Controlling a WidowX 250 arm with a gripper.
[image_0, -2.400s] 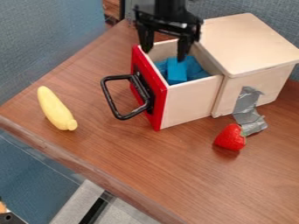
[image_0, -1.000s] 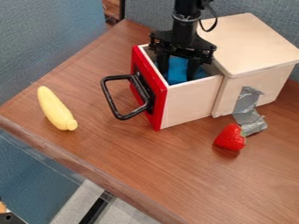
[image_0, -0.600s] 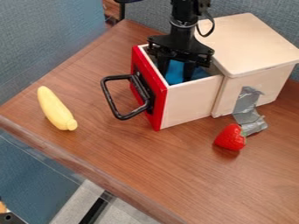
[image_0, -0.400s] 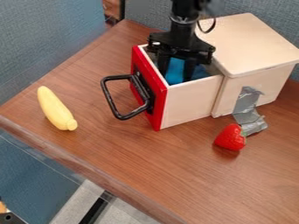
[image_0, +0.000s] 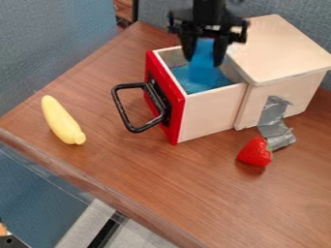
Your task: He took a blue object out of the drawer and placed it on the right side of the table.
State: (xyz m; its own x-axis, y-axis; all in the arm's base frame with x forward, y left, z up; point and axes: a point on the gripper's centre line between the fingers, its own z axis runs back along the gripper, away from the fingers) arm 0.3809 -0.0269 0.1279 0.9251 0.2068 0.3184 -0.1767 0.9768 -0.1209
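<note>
Now the blue block (image_0: 204,55) is up at the top of the open drawer (image_0: 210,111), with its low end over the inside. The claw (image_0: 203,61) has it pinched, one finger on each side, so it hangs down long and thin. That looks like a good way to hold it, because a pinch from above fits between the drawer walls. More blue stuff (image_0: 184,82) lies in the drawer under it. The two blues mix, so I can't tell if the block's low end is free of it.

I think the job is at the lifting part, with the carrying and the putting down left to do. The block should go straight up first. If it goes sideways too soon, it could bump the drawer's red front (image_0: 176,97) or the wooden box (image_0: 278,48) just beside it. The drawer is pulled out of that box, and its black handle (image_0: 121,107) sticks out over the tabletop (image_0: 194,193).

Shiny gray tape (image_0: 274,116) runs down the box's side onto the wood, maybe to keep the box from sliding. A red strawberry (image_0: 254,152) sits just beside the tape's end. A yellow toy (image_0: 63,121) lies well apart, past the handle. The block should be set down gently, away from both.
</note>
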